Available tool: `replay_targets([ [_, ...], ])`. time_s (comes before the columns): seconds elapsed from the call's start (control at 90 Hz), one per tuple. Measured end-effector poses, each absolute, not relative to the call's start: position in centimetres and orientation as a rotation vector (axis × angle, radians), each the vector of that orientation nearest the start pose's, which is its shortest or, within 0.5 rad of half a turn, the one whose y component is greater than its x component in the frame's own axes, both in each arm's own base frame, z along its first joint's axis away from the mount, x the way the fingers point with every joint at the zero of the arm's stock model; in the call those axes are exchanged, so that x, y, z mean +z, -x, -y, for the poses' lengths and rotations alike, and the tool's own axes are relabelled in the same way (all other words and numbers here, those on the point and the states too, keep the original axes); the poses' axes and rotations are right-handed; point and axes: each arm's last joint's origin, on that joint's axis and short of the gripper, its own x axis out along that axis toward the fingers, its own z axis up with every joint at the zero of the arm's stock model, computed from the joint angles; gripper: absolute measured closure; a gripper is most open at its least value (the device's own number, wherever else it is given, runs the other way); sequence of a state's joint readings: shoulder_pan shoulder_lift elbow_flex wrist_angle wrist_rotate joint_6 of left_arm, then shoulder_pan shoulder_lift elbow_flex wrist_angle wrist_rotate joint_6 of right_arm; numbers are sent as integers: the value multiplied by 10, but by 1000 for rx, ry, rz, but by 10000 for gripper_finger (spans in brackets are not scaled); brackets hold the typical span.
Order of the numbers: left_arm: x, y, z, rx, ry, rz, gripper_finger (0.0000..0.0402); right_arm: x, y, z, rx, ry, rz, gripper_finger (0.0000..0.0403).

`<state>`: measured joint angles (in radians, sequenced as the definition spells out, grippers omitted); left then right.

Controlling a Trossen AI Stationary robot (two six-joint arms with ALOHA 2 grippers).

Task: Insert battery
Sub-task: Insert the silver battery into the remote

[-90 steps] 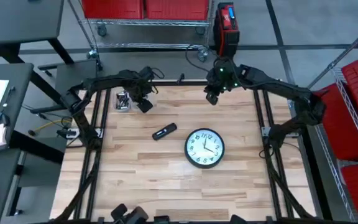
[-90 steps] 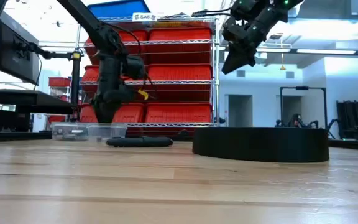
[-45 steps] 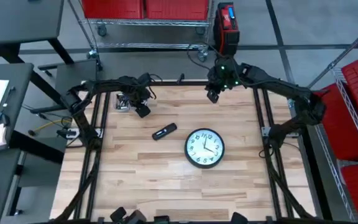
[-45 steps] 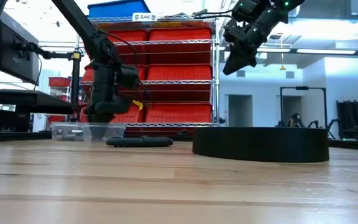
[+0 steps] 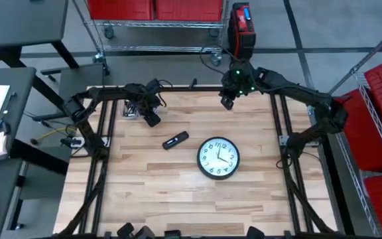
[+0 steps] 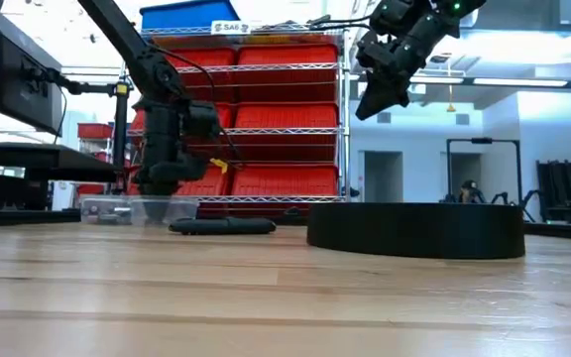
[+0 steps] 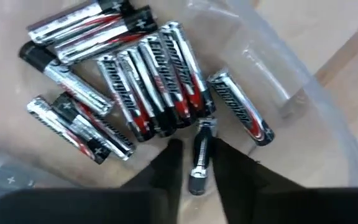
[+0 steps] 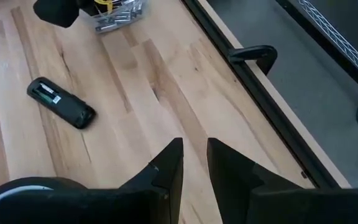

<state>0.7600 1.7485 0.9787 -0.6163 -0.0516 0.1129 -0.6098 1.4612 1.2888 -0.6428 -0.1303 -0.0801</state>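
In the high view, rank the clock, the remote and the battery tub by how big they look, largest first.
1. Clock, clearly the largest.
2 and 3. Remote and tub look about alike; the left gripper covers part of the tub, so I won't rank them.

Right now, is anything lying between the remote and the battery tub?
No. In the high view, only bare wood separates the remote from the battery tub; the left gripper hangs above the tub's edge.

One clock [image 5: 218, 158], one remote [image 5: 175, 141] and two clear tubs [image 5: 130, 107] sit on the table [image 5: 178, 199]. One tub holds roughly a dozen batteries [image 7: 148, 93]; the exact number is unclear.
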Motion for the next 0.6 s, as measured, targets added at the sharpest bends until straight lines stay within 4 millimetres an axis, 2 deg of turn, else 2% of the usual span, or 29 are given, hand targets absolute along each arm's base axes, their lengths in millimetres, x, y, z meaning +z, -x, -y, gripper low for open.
replay_targets([
  [0.122,144,-221,-208,591,385,-1372,387,313,-255,174,-421,-223,-783,337],
  [0.3,160,-227,-208,574,330,-1428,395,313,-255,174,-421,-223,-784,337],
  [0.411,185,-229,-210,615,281,-1381,397,313,-255,174,-420,-224,-787,337],
  [0.6,226,-219,-202,678,246,-1272,398,312,-255,174,-422,-225,-787,337],
])
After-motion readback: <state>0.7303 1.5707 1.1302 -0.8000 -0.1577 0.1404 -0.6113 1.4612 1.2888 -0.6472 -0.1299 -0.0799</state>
